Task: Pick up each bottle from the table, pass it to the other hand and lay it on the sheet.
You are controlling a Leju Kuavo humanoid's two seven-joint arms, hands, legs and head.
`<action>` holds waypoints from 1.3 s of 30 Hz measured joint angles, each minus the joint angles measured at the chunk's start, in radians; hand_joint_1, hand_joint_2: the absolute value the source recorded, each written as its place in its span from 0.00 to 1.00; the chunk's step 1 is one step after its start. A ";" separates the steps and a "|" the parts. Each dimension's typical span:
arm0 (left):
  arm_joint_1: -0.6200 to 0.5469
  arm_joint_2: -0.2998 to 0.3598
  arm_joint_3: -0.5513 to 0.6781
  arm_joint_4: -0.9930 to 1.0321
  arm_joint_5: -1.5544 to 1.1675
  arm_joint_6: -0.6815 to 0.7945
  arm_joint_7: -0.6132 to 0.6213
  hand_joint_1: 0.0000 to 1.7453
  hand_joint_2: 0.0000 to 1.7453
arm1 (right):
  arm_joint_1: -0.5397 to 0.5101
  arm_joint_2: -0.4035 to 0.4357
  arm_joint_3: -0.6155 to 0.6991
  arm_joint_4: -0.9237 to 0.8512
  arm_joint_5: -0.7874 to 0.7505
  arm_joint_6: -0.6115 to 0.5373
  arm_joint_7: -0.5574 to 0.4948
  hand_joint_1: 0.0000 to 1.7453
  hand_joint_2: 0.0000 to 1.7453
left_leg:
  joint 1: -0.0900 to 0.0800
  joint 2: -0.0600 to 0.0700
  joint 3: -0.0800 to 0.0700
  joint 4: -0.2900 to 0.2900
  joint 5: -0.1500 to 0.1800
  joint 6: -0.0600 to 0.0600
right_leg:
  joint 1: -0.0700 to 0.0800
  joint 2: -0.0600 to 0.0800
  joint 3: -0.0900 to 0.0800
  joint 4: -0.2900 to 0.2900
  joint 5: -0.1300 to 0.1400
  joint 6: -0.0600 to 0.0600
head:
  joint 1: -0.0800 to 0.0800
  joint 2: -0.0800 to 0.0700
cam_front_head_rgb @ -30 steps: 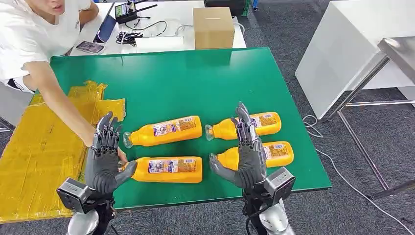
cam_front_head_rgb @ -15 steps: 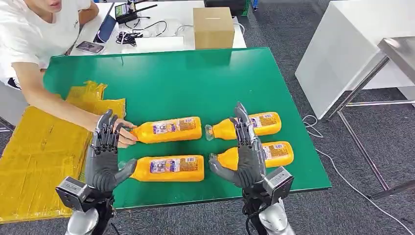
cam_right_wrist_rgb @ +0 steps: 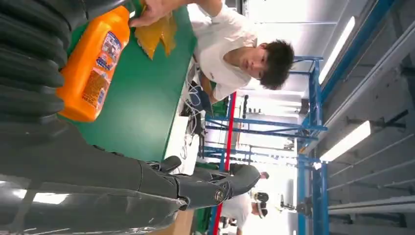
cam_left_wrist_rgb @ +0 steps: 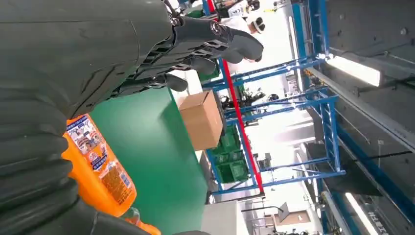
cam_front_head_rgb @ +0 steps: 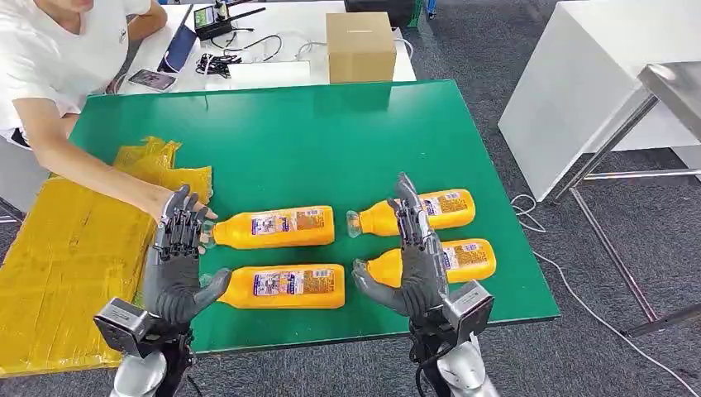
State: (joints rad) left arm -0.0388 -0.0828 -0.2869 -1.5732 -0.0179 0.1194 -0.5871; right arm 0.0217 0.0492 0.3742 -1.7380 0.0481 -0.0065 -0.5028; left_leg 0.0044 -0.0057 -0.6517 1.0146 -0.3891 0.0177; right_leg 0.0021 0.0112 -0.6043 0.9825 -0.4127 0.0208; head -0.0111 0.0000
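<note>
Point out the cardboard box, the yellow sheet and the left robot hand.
cardboard box (cam_front_head_rgb: 360, 45), head view, middle of its top face
yellow sheet (cam_front_head_rgb: 66, 265), head view, bare middle area
left robot hand (cam_front_head_rgb: 175, 265), head view, back of the palm

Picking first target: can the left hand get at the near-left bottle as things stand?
Probably yes. The left hand is open high above the near-left bottle, at its cap end, with nothing between. The person's hand is at the farther bottle.
</note>
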 measured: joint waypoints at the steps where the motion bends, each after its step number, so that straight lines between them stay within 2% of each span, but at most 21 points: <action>1: 0.000 0.000 0.000 0.000 0.000 -0.002 0.000 0.00 1.00 | 0.000 0.000 0.000 0.002 0.000 0.000 0.003 0.00 1.00 | 0.000 0.000 0.000 0.000 0.000 0.000 | 0.000 0.000 0.000 0.000 0.000 0.000 | 0.000 0.000; 10: -0.002 0.000 0.000 0.003 0.000 -0.008 0.002 0.00 1.00 | -0.007 0.000 0.001 0.018 0.031 -0.023 0.016 0.00 1.00 | 0.000 0.000 0.000 0.000 0.000 0.000 | 0.000 0.000 0.000 0.000 0.000 0.000 | 0.000 0.000; 14: -0.006 0.000 0.000 0.009 0.002 -0.019 0.007 0.00 1.00 | -0.061 -0.005 0.007 0.061 0.238 -0.171 0.099 0.00 1.00 | 0.000 0.000 0.000 0.000 0.000 0.000 | 0.000 0.000 0.000 0.000 0.000 0.000 | 0.000 0.000; 17: -0.011 0.000 0.000 0.011 0.003 -0.027 0.008 0.00 1.00 | -0.109 -0.012 0.010 0.102 0.302 -0.210 0.131 0.00 1.00 | 0.000 0.000 0.000 0.000 0.001 0.000 | 0.000 0.000 0.001 0.000 0.000 0.000 | 0.000 0.000; 20: -0.021 0.000 0.000 0.015 0.007 -0.043 0.014 0.00 1.00 | -0.172 -0.021 0.029 0.165 0.477 -0.268 0.225 0.00 1.00 | 0.000 0.000 0.000 0.000 0.001 0.000 | 0.000 0.000 0.001 0.000 0.001 0.000 | 0.000 0.000; 23: -0.045 -0.007 -0.005 0.019 0.020 -0.076 0.027 0.00 1.00 | -0.287 -0.026 0.059 0.292 0.705 -0.306 0.365 0.00 1.00 | 0.000 0.001 0.001 0.000 0.002 0.001 | 0.000 0.000 0.001 0.000 0.001 0.000 | 0.000 0.000; 26: -0.081 -0.014 -0.018 0.026 0.032 -0.103 0.038 0.00 1.00 | -0.419 -0.021 0.093 0.467 0.809 -0.274 0.412 0.00 1.00 | 0.000 0.001 0.000 0.000 0.004 0.003 | 0.000 0.000 0.001 0.000 0.002 0.000 | 0.000 0.000; 28: -0.106 -0.019 -0.028 0.037 0.042 -0.119 0.043 0.00 1.00 | -0.509 -0.002 0.117 0.610 0.837 -0.242 0.412 0.00 1.00 | 0.000 0.001 0.001 0.000 0.004 0.003 | 0.000 0.000 0.001 0.001 0.003 -0.002 | 0.000 0.000; 31: -0.127 -0.025 -0.038 0.051 0.050 -0.122 0.044 0.00 1.00 | -0.582 0.020 0.139 0.738 0.851 -0.236 0.410 0.00 1.00 | 0.000 0.001 0.001 0.000 0.004 0.002 | 0.000 -0.001 0.001 0.001 0.003 -0.002 | 0.000 0.000; 39: -0.140 -0.027 -0.046 0.071 0.051 -0.123 0.044 0.00 1.00 | -0.645 0.043 0.158 0.888 0.853 -0.238 0.404 0.00 1.00 | 0.000 0.001 0.000 0.000 0.004 0.002 | 0.000 -0.001 0.000 0.001 0.003 -0.002 | 0.000 0.000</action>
State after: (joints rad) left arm -0.1792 -0.1099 -0.3330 -1.5026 0.0332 -0.0034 -0.5428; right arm -0.6237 0.0927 0.5321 -0.8500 0.9010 -0.2445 -0.0984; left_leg 0.0043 -0.0051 -0.6521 1.0148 -0.3853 0.0200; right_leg 0.0022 0.0107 -0.6045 0.9830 -0.4098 0.0190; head -0.0114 0.0000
